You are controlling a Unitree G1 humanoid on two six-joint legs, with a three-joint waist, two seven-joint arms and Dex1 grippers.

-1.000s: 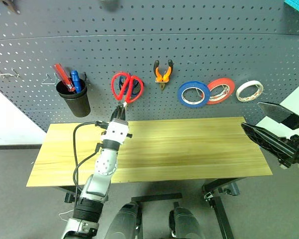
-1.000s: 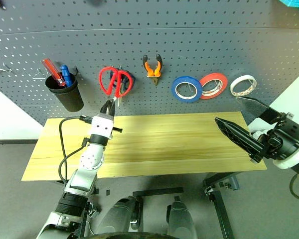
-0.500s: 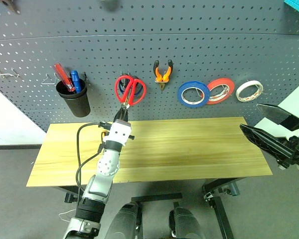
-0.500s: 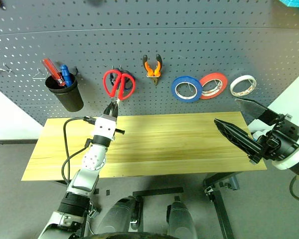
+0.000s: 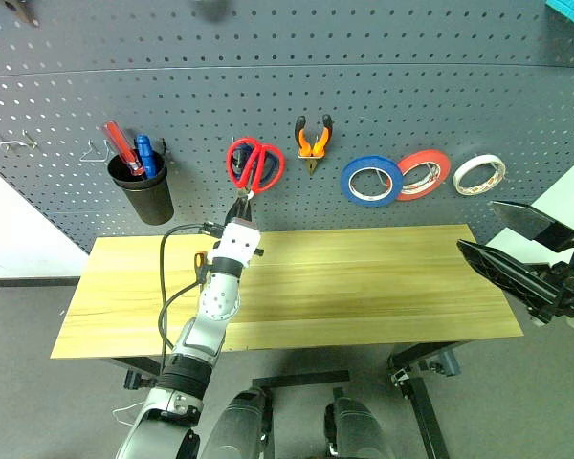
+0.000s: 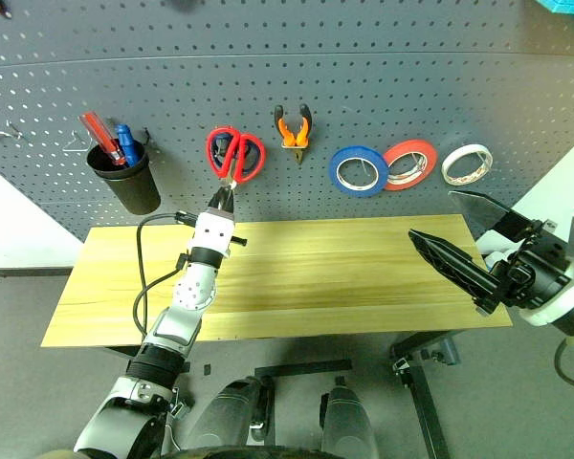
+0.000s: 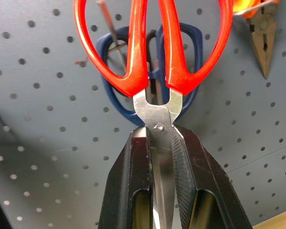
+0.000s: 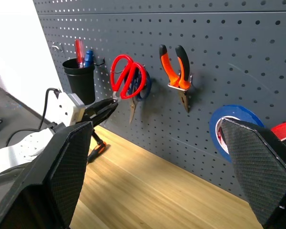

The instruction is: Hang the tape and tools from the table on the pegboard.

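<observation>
The left hand (image 5: 241,203), pinching the red scissors (image 5: 254,164) by the blades, has carried them right and up the pegboard (image 5: 383,86), handles now over the blue scissors (image 7: 190,47) at upper centre; hooking looks imminent. The right hand (image 5: 517,249) stays spread.

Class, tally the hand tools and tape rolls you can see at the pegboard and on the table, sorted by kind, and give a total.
Tape rolls: 3 (blue, red, cream)
Scissors: 2 (red-handled, blue-handled)
Pliers: 1
Screwdriver on the table: 1
Tools in the black cup: 2 (red, blue)
Total: 9
</observation>
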